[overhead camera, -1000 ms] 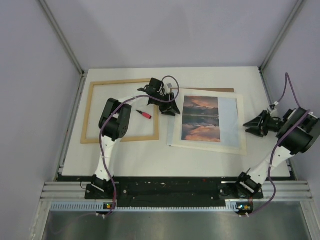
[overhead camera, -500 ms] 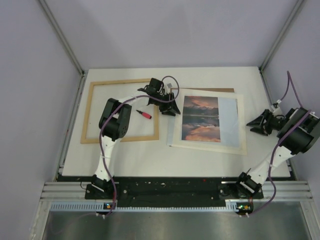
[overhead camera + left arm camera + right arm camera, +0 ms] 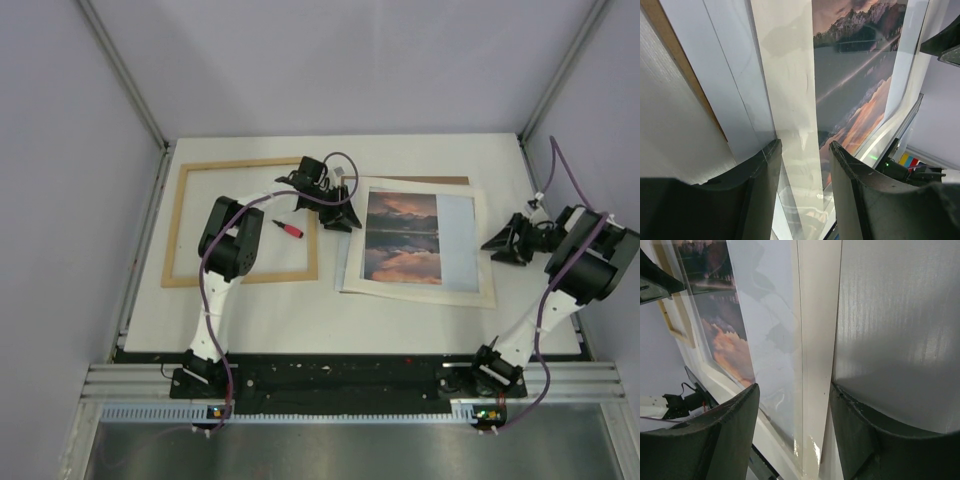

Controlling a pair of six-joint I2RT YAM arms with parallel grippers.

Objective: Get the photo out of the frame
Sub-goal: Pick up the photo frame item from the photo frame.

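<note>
The photo [image 3: 402, 238], an orange-and-blue mountain sunset on a white sheet, lies flat right of the table's centre under a clear glossy sheet [image 3: 772, 330]. The light-wood frame [image 3: 240, 277] lies to its left, with nothing mounted in it. My left gripper [image 3: 345, 220] is at the photo sheet's left edge. In its wrist view the jaws [image 3: 802, 150] stand apart over the cream border strip [image 3: 790, 75], pinching nothing. My right gripper [image 3: 492, 247] is at the sheet's right edge, jaws [image 3: 795, 390] open astride the white border [image 3: 817, 340].
A small red pen-like object [image 3: 290, 229] lies on the table inside the frame's opening. A brown backing board [image 3: 440, 180] peeks out behind the photo sheet's far edge. Purple walls close in on both sides, near the right arm [image 3: 590, 260].
The right gripper has drawn back slightly and then moved left to the sheet's right edge, its jaws a little wider. The left arm and the frame have not moved.
</note>
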